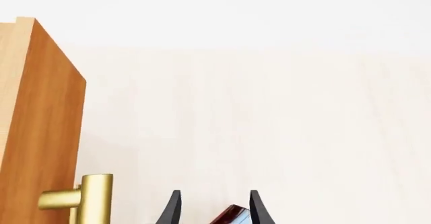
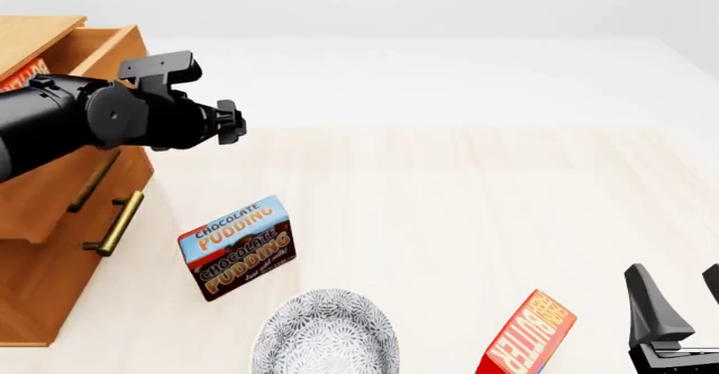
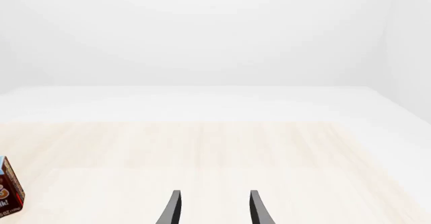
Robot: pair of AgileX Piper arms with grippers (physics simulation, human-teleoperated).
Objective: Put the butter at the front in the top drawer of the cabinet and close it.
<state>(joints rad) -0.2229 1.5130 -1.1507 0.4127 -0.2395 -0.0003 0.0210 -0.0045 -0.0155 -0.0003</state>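
My left pincer hangs with fingers apart, empty, beside the open top drawer of the cabinet. The butter lies in the open top drawer.

Cabinet is done in light-brown wood with brass handles. Butter is coloured red-orange with white lettering, pudding box blue-brown, plate speckled grey-white, table pale wood.
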